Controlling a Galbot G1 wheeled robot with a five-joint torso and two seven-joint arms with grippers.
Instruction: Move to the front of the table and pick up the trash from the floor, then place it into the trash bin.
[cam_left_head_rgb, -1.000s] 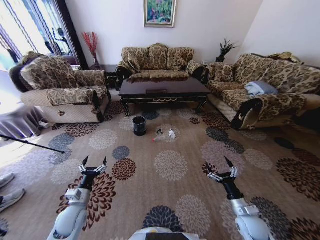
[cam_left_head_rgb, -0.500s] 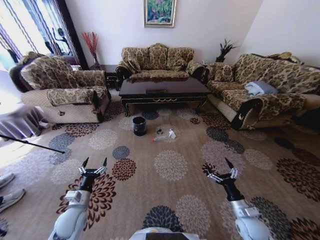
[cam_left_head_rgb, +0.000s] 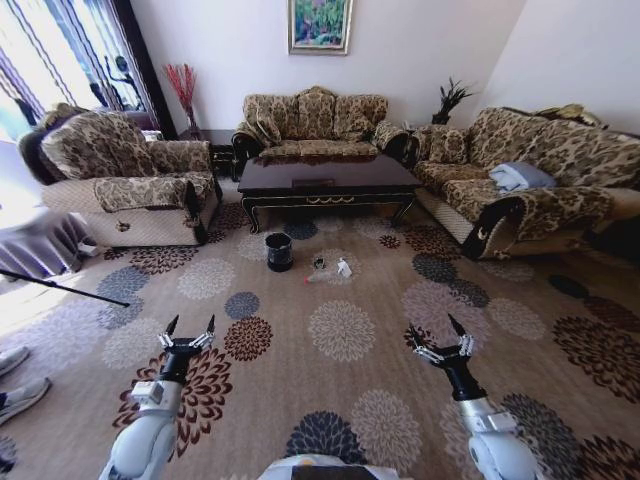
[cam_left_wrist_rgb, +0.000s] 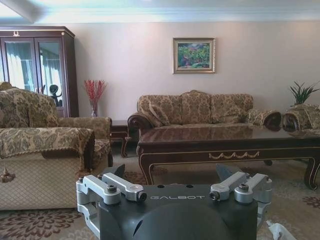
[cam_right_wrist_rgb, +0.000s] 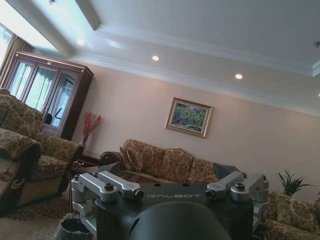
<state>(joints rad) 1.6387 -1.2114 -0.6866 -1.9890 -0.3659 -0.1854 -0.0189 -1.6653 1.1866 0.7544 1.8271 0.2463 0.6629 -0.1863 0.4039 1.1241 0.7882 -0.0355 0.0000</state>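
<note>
Head view of a living room. The desk (cam_left_head_rgb: 327, 180), a long low dark-wood piece with gold scroll ornament on its front apron, stood on the patterned carpet (cam_left_head_rgb: 340, 330) in front of a three-seat sofa (cam_left_head_rgb: 315, 125), with an armchair (cam_left_head_rgb: 120, 175) on the robot's left and a second sofa (cam_left_head_rgb: 530, 175) on its right. The trash bin (cam_left_head_rgb: 279, 251), small, round and lined with a black bag, stood on the carpet just before the desk's front left part. The trash lay on the floor near the bin, on its right: a clear plastic bottle (cam_left_head_rgb: 317, 277) with a red cap, a crumpled white paper piece (cam_left_head_rgb: 343, 267) and a small dark item (cam_left_head_rgb: 319, 263); all three were close together and apart from the bin.

Both arms were held low and forward, well short of the trash. The left claw (cam_left_head_rgb: 188, 329) hung above the carpet at lower left with its fingers spread; the right claw (cam_left_head_rgb: 433, 335) hung at lower right, fingers likewise spread. Neither held anything.

In the left wrist view the left claw (cam_left_wrist_rgb: 175, 176) pointed level at the desk (cam_left_wrist_rgb: 230, 145), and the white paper piece (cam_left_wrist_rgb: 277, 231) showed at the corner. In the right wrist view the right claw (cam_right_wrist_rgb: 167, 172) was tilted upward, and the trash bin (cam_right_wrist_rgb: 72, 227) showed beside its body.
</note>
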